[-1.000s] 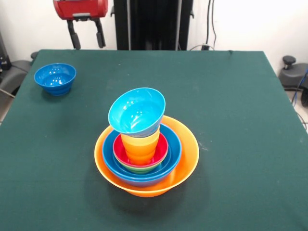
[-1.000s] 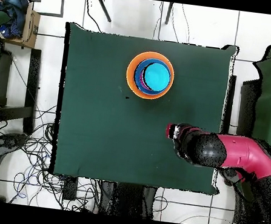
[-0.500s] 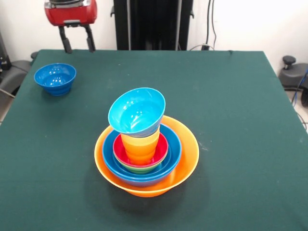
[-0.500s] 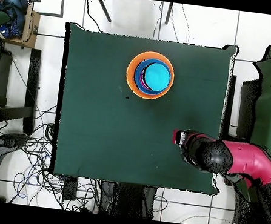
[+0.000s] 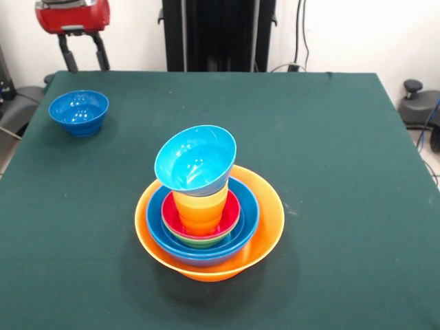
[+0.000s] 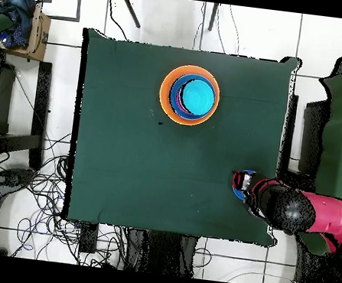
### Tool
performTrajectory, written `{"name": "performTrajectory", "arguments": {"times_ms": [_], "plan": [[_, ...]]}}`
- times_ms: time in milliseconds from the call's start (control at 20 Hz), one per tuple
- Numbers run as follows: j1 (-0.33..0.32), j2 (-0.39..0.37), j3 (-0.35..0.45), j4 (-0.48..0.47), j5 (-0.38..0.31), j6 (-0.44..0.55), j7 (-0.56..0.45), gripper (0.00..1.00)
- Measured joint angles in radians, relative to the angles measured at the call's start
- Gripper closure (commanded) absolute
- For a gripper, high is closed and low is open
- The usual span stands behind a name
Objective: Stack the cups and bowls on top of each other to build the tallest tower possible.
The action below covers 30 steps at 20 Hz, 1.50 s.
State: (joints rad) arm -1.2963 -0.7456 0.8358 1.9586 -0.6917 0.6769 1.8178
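Observation:
The tower stands mid-table on a very large orange bowl (image 5: 272, 221) (image 6: 165, 93). Nested inside it are a large blue bowl (image 5: 249, 214), a green bowl (image 5: 199, 242) and a red bowl (image 5: 232, 206). An orange cup (image 5: 201, 210) rises from them, and a light-blue bowl (image 5: 194, 159) (image 6: 197, 97) rests tilted on top. A small dark-blue bowl (image 5: 79, 111) (image 6: 238, 192) sits alone near the table's corner. My gripper (image 5: 84, 65) (image 6: 240, 180) hangs open and empty just above and behind that bowl.
Green cloth covers the table (image 5: 330, 137). In the overhead view, cables (image 6: 37, 193) and a cardboard box (image 6: 35, 27) lie on the floor beside it.
My gripper has travelled sideways toward the table's corner and now hangs by the lone dark-blue bowl. It stayed open. The tower and bowl have not moved.

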Motion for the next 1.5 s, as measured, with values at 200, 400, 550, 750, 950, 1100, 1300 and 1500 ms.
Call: {"name": "performTrajectory", "arguments": {"times_ms": [200,400,550,750,950,1100,1300,1500], "plan": [[-0.003,0.000,0.005,-0.001,-0.001,0.002,0.000,0.00],[0.010,0.000,0.007,-0.004,-0.003,0.002,0.000,0.00],[0.023,0.000,0.007,-0.009,-0.010,0.002,0.000,0.00],[0.042,0.009,0.006,-0.018,-0.032,0.002,0.000,0.00],[0.065,0.028,0.005,-0.030,-0.058,0.002,0.000,0.00],[0.088,0.049,0.005,-0.043,-0.086,0.002,0.000,0.00],[0.102,0.060,0.005,-0.049,-0.096,0.002,0.000,0.00],[0.109,0.068,0.003,-0.056,-0.096,0.002,0.000,0.00]]}}
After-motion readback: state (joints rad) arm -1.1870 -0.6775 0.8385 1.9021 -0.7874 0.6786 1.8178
